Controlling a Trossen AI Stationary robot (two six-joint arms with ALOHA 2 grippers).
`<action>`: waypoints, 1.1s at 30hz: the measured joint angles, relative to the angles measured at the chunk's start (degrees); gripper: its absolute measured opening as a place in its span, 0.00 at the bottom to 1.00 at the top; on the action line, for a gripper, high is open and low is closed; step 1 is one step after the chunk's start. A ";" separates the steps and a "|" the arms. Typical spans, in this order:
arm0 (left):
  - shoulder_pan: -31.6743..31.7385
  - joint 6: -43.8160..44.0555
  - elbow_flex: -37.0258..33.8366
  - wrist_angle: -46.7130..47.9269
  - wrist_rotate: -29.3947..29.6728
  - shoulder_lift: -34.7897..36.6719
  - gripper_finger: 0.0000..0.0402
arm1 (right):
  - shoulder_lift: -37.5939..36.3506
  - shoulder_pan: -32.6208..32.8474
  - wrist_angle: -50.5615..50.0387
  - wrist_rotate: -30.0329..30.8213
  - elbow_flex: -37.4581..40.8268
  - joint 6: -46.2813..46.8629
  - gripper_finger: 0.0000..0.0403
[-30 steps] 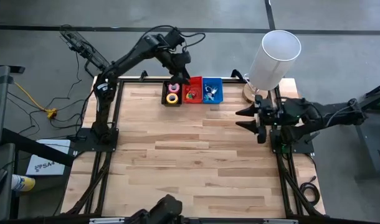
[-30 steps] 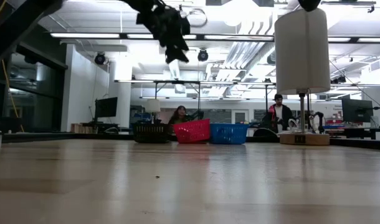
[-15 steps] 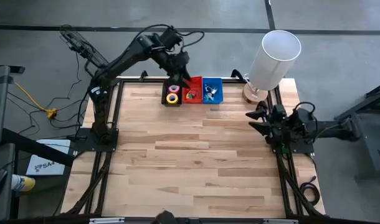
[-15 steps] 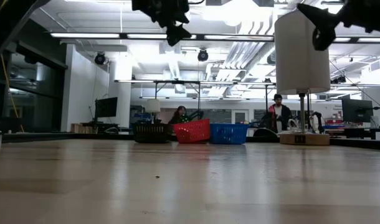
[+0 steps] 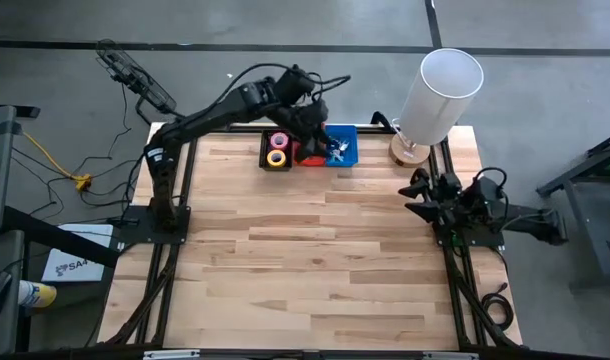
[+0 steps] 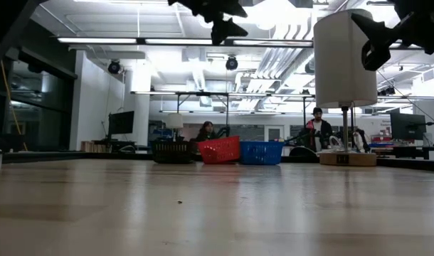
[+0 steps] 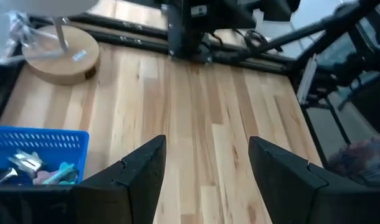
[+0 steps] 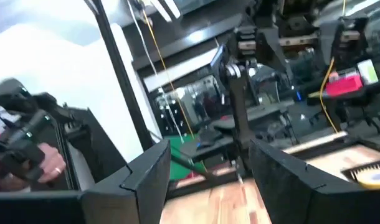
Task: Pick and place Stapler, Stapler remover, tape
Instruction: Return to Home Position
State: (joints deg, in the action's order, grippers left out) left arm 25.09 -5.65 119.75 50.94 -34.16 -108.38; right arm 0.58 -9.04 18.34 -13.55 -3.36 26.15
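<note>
Three baskets stand in a row at the table's far edge: black, red and blue. A pink tape roll and a yellow one lie in the black basket. Small stapler removers lie in the blue basket. The stapler is hidden. My left gripper hangs open and empty high above the red and blue baskets, and shows at the top of the low view. My right gripper stands open and empty at the table's right edge, tipped upward.
A white lamp on a round wooden base stands at the far right corner, close to both arms. Bare wooden table stretches toward the near edge. People show in the room beyond the table.
My left gripper has gone up and toward the table's right edge along the basket row, from over the black and red baskets to over the red and blue ones. My right arm has folded back toward the right edge and sunk, its gripper tipping upward. Both grippers have stayed open.
</note>
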 joint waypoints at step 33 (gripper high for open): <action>-14.89 26.57 -77.63 -48.27 38.37 62.98 0.56 | -0.28 -8.33 -1.76 -6.54 0.00 4.93 0.52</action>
State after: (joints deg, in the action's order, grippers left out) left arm 10.19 20.92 42.12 2.67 4.22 -45.40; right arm 0.30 -17.37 16.58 -20.09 -3.36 31.08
